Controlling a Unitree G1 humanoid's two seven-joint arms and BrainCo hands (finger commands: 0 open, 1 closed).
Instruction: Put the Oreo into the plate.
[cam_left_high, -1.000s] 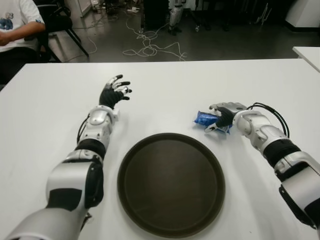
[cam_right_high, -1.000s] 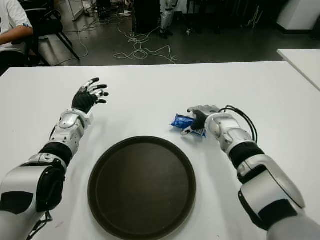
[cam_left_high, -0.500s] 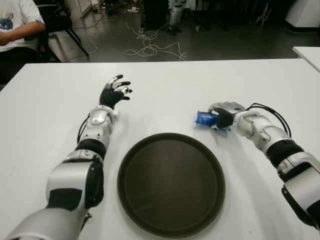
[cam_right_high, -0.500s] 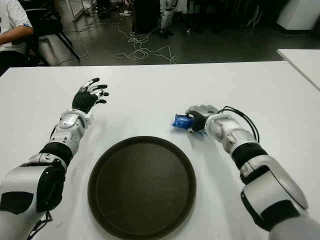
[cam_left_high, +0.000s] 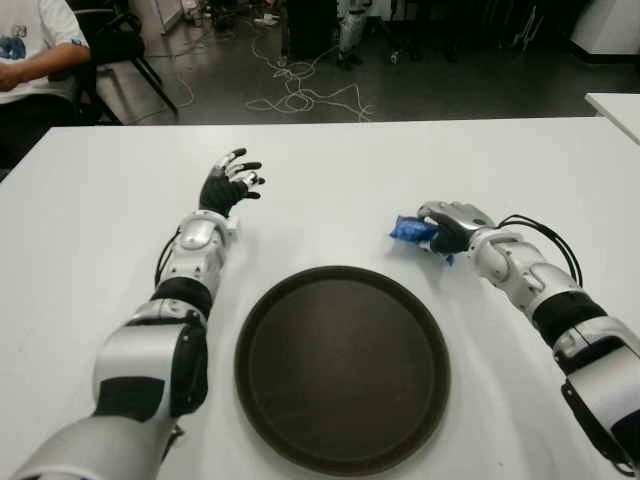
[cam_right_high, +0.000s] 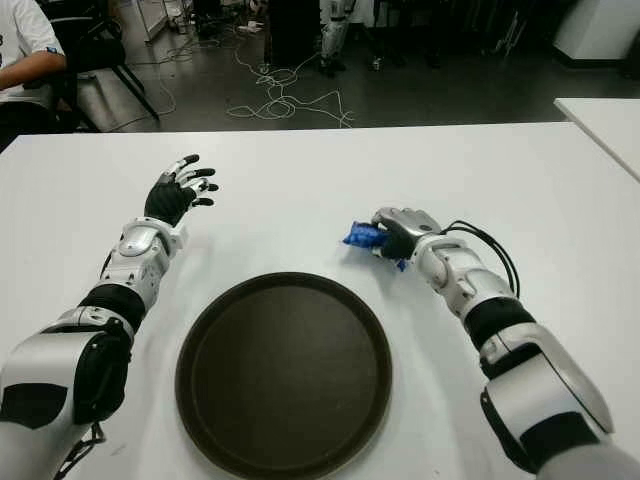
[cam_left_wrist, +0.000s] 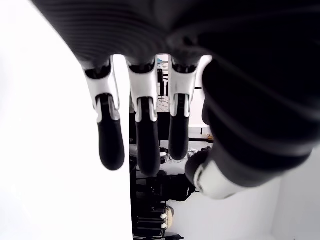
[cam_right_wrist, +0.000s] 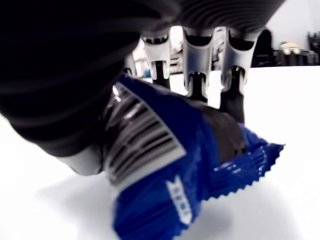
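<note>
A blue Oreo packet (cam_left_high: 410, 229) is held in my right hand (cam_left_high: 446, 228), just beyond the right rim of the round dark plate (cam_left_high: 342, 365). In the right wrist view the fingers (cam_right_wrist: 195, 59) curl over the blue wrapper (cam_right_wrist: 165, 175), which hangs a little above the white table. My left hand (cam_left_high: 229, 182) shows far left of the plate over the table, fingers spread and holding nothing.
The white table (cam_left_high: 330, 170) stretches around the plate. A seated person (cam_left_high: 30, 50) is at the far left corner beyond the table. Cables (cam_left_high: 300, 95) lie on the floor behind. Another white table edge (cam_left_high: 615, 105) shows at the right.
My right hand has closed on the Oreo packet and lifted it slightly off the table, shifting a bit away from me. The left arm has not moved.
</note>
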